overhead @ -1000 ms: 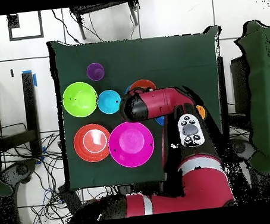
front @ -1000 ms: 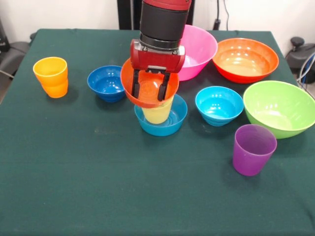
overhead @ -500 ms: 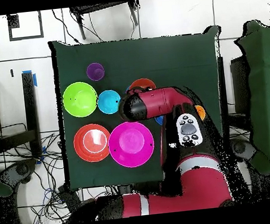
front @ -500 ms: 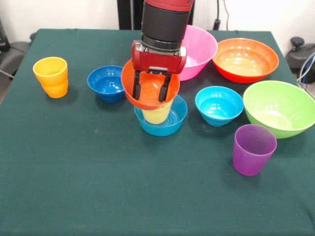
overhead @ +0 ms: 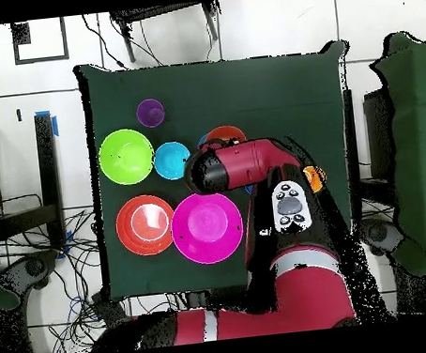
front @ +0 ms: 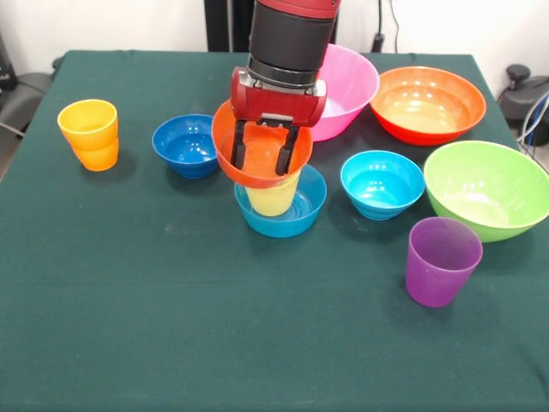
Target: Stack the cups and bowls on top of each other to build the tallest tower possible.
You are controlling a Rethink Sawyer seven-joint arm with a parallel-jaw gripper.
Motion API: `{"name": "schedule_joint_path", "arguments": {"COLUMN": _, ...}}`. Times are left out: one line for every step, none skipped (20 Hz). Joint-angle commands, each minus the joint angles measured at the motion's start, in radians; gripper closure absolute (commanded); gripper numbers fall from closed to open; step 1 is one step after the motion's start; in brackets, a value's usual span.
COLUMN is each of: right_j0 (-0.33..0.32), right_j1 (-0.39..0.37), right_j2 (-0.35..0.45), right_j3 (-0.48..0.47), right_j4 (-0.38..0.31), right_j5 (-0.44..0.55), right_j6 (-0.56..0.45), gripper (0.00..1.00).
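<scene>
Jaws stand apart inside the orange-red small bowl, seemingly seated on the yellow cup; lift straight up toward twelve o'clock.

On your table the tower stands mid-way: a small base bowl, a cup upright in it, and a top bowl sitting on that cup. To its left lies another small bowl, and a left cup farther left. Just right is a fourth small bowl. Behind the tower sits a large bowl, a second large bowl to the right of it, and a third large bowl nearer you. A near cup stands just before that.
</scene>
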Motion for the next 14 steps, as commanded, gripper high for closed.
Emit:
{"name": "schedule_joint_path", "arguments": {"right_j0": 0.046, "right_j1": 0.046, "right_j2": 0.015, "right_j3": 0.052, "right_j4": 0.029, "right_j5": -0.057, "right_j6": 0.182, "gripper": 0.0}}
{"name": "schedule_joint_path", "arguments": {"right_j0": 0.051, "right_j1": 0.045, "right_j2": 0.012, "right_j3": 0.057, "right_j4": 0.032, "right_j5": -0.061, "right_j6": 0.185, "gripper": 0.0}}
{"name": "schedule_joint_path", "arguments": {"right_j0": 0.052, "right_j1": 0.043, "right_j2": 0.011, "right_j3": 0.059, "right_j4": 0.035, "right_j5": -0.06, "right_j6": 0.184, "gripper": 0.0}}
{"name": "schedule_joint_path", "arguments": {"right_j0": 0.053, "right_j1": 0.042, "right_j2": 0.011, "right_j3": 0.061, "right_j4": 0.038, "right_j5": -0.061, "right_j6": 0.181, "gripper": 0.0}}
{"name": "schedule_joint_path", "arguments": {"right_j0": 0.051, "right_j1": 0.041, "right_j2": 0.011, "right_j3": 0.063, "right_j4": 0.039, "right_j5": -0.061, "right_j6": 0.177, "gripper": 0.0}}
{"name": "schedule_joint_path", "arguments": {"right_j0": 0.049, "right_j1": 0.039, "right_j2": 0.012, "right_j3": 0.064, "right_j4": 0.039, "right_j5": -0.061, "right_j6": 0.173, "gripper": 0.0}}
{"name": "schedule_joint_path", "arguments": {"right_j0": 0.048, "right_j1": 0.037, "right_j2": 0.011, "right_j3": 0.074, "right_j4": 0.039, "right_j5": -0.068, "right_j6": 0.172, "gripper": 0.0}}
{"name": "schedule_joint_path", "arguments": {"right_j0": 0.048, "right_j1": 0.037, "right_j2": 0.01, "right_j3": 0.077, "right_j4": 0.039, "right_j5": -0.071, "right_j6": 0.171, "gripper": 0.0}}
{"name": "schedule_joint_path", "arguments": {"right_j0": 0.046, "right_j1": 0.035, "right_j2": 0.011, "right_j3": 0.082, "right_j4": 0.04, "right_j5": -0.074, "right_j6": 0.17, "gripper": 0.0}}
{"name": "schedule_joint_path", "arguments": {"right_j0": 0.044, "right_j1": 0.032, "right_j2": 0.011, "right_j3": 0.085, "right_j4": 0.041, "right_j5": -0.074, "right_j6": 0.166, "gripper": 0.0}}
{"name": "schedule_joint_path", "arguments": {"right_j0": 0.042, "right_j1": 0.029, "right_j2": 0.013, "right_j3": 0.087, "right_j4": 0.042, "right_j5": -0.072, "right_j6": 0.163, "gripper": 0.0}}
{"name": "schedule_joint_path", "arguments": {"right_j0": 0.04, "right_j1": 0.028, "right_j2": 0.014, "right_j3": 0.09, "right_j4": 0.043, "right_j5": -0.074, "right_j6": 0.161, "gripper": 0.0}}
{"name": "schedule_joint_path", "arguments": {"right_j0": 0.037, "right_j1": 0.027, "right_j2": 0.017, "right_j3": 0.088, "right_j4": 0.045, "right_j5": -0.072, "right_j6": 0.156, "gripper": 0.0}}
{"name": "schedule_joint_path", "arguments": {"right_j0": 0.033, "right_j1": 0.027, "right_j2": 0.019, "right_j3": 0.088, "right_j4": 0.046, "right_j5": -0.07, "right_j6": 0.151, "gripper": 0.0}}
